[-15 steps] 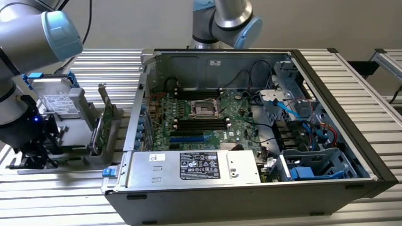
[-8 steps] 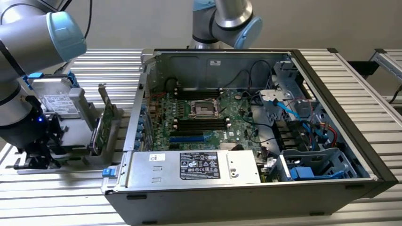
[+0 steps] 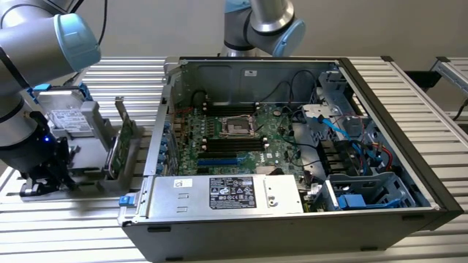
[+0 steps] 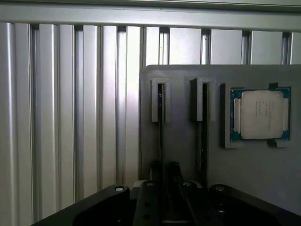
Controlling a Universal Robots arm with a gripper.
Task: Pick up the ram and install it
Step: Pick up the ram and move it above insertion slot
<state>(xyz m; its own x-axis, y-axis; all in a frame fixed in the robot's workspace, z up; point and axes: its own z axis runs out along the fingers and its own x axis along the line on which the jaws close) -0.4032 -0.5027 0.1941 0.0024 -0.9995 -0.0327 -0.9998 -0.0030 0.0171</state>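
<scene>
The ram (image 4: 160, 117) stands on edge in a narrow slot of the grey holder (image 4: 181, 141), seen as a thin dark strip. My gripper (image 4: 163, 169) is down over its near end, one fingertip close against each side of the stick, closing on it. In the exterior view the gripper (image 3: 45, 181) is low over the holder (image 3: 91, 156) at that view's left, beside the open computer case (image 3: 292, 230). The motherboard (image 3: 227, 137) lies flat inside the case, with black memory slots (image 3: 234, 145) near the processor socket (image 3: 238, 125).
A second slot (image 4: 203, 127) runs parallel to the first, with a processor chip (image 4: 261, 114) in a recess beyond it. A green expansion card (image 3: 117, 142) and a silver hard drive (image 3: 66, 118) stand on the holder. A power supply (image 3: 227, 194) and cables (image 3: 343, 137) crowd the case. The table (image 4: 70, 117) is slatted aluminium.
</scene>
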